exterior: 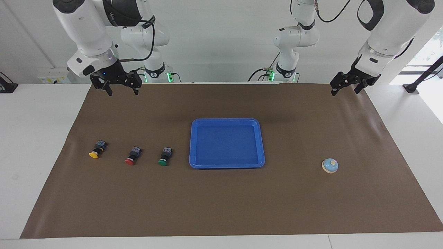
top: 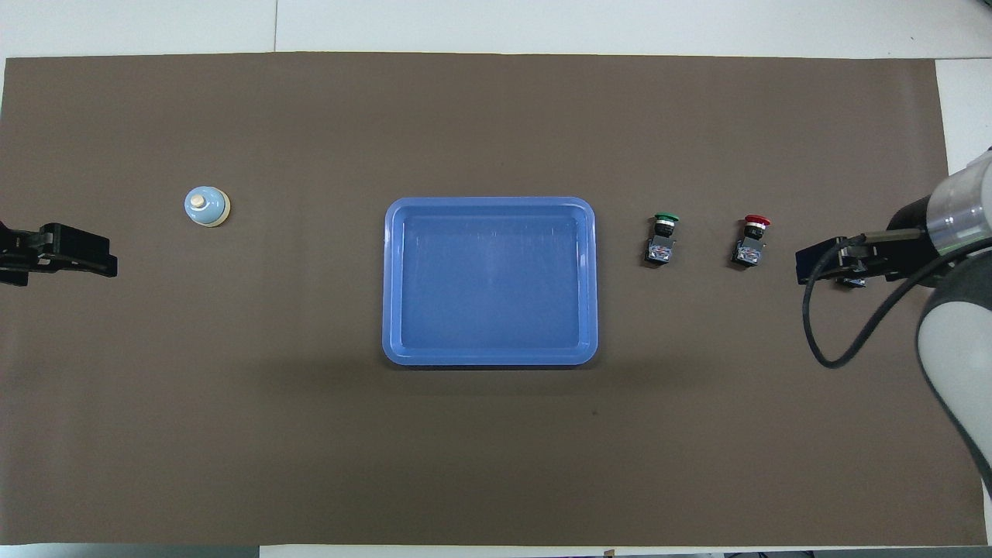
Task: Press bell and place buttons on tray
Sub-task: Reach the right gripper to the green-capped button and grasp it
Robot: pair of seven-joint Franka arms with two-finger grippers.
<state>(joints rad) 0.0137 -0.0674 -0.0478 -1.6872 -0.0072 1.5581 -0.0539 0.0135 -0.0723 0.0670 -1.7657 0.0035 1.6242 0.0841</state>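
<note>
A blue tray (exterior: 226,164) (top: 490,356) lies empty in the middle of the brown mat. Three buttons lie on their sides in a row toward the right arm's end: green (exterior: 165,156) (top: 663,237) closest to the tray, then red (exterior: 133,156) (top: 752,239), then yellow (exterior: 97,149). The bell (exterior: 330,165) (top: 207,206) stands toward the left arm's end. My right gripper (exterior: 123,90) (top: 814,263) hangs open and empty, high above the mat; in the overhead view it hides the yellow button. My left gripper (exterior: 344,90) (top: 93,260) hangs open and empty, high above the mat at its own end.
The brown mat (exterior: 221,207) covers most of the white table (exterior: 34,138). Nothing else lies on it. A black cable (top: 845,341) loops from the right arm's wrist.
</note>
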